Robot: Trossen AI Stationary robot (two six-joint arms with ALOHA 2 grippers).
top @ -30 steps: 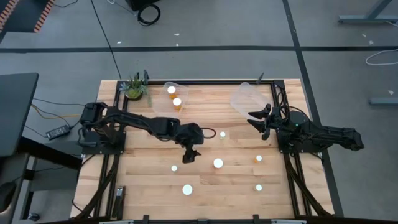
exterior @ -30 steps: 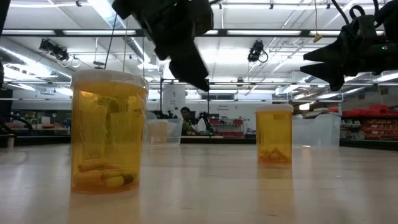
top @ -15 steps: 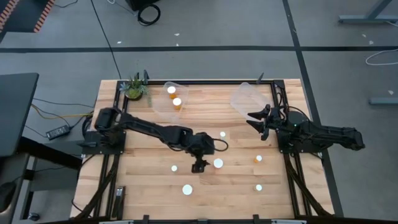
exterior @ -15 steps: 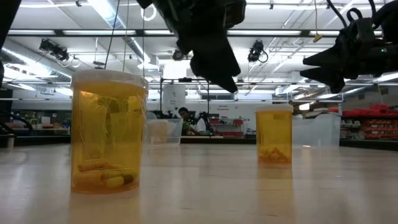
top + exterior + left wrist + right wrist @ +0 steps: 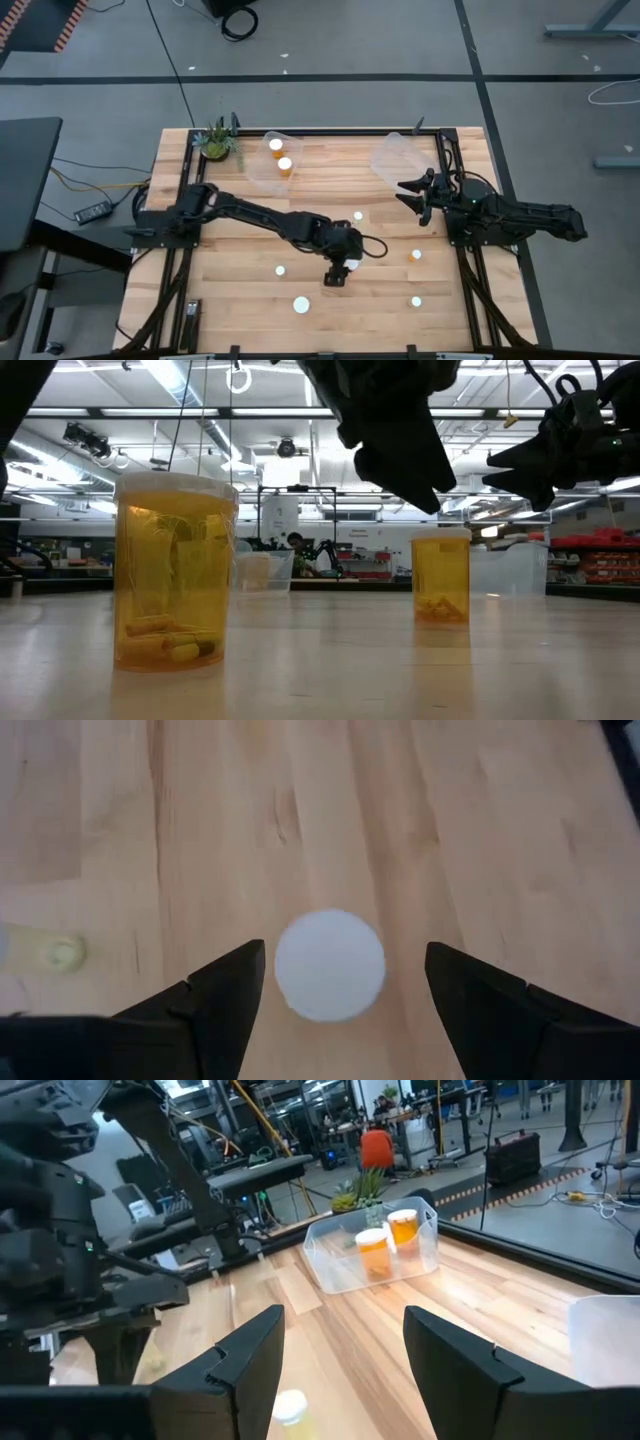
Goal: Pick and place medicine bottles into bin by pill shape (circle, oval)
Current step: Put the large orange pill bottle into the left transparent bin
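Note:
Several small orange bottles with white caps stand upright on the wooden table (image 5: 240,290). My left gripper (image 5: 339,274) is open and points down over one bottle (image 5: 351,264) near the table's middle. In the left wrist view its white cap (image 5: 330,966) lies between the two fingers, apart from both. Other bottles stand toward the near left (image 5: 280,269), near the front edge (image 5: 301,305), mid-table (image 5: 358,215) and on the right (image 5: 415,255) (image 5: 416,301). My right gripper (image 5: 404,190) is open and empty, held above the table at the right.
A clear bin (image 5: 268,158) at the far left holds two bottles (image 5: 285,165). A second clear bin (image 5: 397,155) stands at the far right. A small potted plant (image 5: 216,142) stands at the far left corner. The low view shows two bottles close up (image 5: 175,570) (image 5: 440,576).
My left gripper has swept toward the table's right and near edges, from left of the table's middle to above the white-capped bottle, staying open. The bottles have not moved.

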